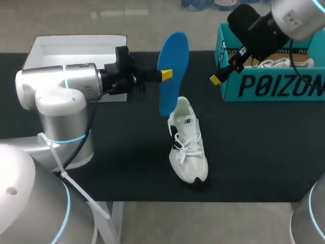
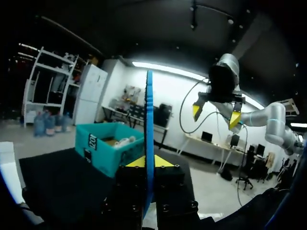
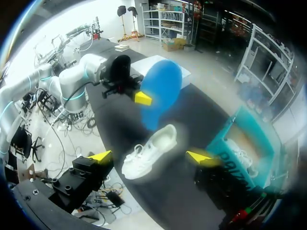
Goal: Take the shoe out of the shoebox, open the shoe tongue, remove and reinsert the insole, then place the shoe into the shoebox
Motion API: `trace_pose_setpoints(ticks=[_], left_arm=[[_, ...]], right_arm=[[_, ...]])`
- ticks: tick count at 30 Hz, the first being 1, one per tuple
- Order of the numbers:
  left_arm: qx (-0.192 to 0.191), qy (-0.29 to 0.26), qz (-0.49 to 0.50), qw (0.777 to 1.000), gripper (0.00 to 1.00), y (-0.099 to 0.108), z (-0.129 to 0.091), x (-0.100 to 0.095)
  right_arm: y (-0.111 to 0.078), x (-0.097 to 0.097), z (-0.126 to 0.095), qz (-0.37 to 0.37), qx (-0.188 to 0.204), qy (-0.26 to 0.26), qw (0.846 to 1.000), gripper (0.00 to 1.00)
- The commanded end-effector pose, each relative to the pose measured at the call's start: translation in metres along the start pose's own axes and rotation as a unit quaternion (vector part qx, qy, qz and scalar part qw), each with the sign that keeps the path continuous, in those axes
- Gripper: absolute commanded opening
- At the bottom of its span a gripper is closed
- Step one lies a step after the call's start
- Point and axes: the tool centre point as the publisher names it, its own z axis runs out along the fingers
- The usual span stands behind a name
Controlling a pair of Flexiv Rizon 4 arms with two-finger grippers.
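Clamped from both sides in the left tool [image 1: 165, 75]: a blue insole [image 1: 171, 51], gripped near mid-length between the yellow tips and held clear of the desk [image 1: 264, 162], standing close to upright; from the left wrist, edge-on as a thin blue line rising out of the closed fingers; from the right wrist, its broad face in full view; just under the insole's lower end, the heel opening of a white shoe [image 1: 189, 150], contact between the two impossible to tell; the shoe out of the teal shoebox [image 1: 274, 89], upright on its sole near the middle of the desk, laces showing, toe toward the near edge, heel toward the far side, a dark mark on its side; across from the insole, the right tool [image 1: 226, 68], spread wide and holding nothing, hanging in the air just in front of the shoebox's near left corner; from the left wrist, that tool in the air beyond the insole, its yellow tips well apart; from the right wrist, the shoe below and ahead of the two parted tips, touching neither; the shoebox open-topped at the far right of the desk, a second white shoe [image 1: 277, 63] lying inside; at the far left of the desk, behind the left arm [image 1: 61, 86], a shallow white box [image 1: 76, 48], open side up.
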Motion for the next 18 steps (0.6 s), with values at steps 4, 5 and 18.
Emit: trace_pose_setpoints(ticks=[4,5,18], left_arm=[[0.047,0.017,0.117,0.992,0.0,0.003,0.006,-0.002],[0.049,0.023,0.126,0.991,0.0,0.002,0.007,-0.002],[0.007,0.011,0.145,0.989,0.0,-0.011,0.013,-0.002]], right_arm=[[0.001,0.0,0.002,0.001,0.001,-0.001,1.0,1.0],[0.001,0.0,0.002,0.001,0.001,-0.001,1.0,1.0],[0.001,0.0,0.002,0.001,0.001,-0.001,1.0,1.0]])
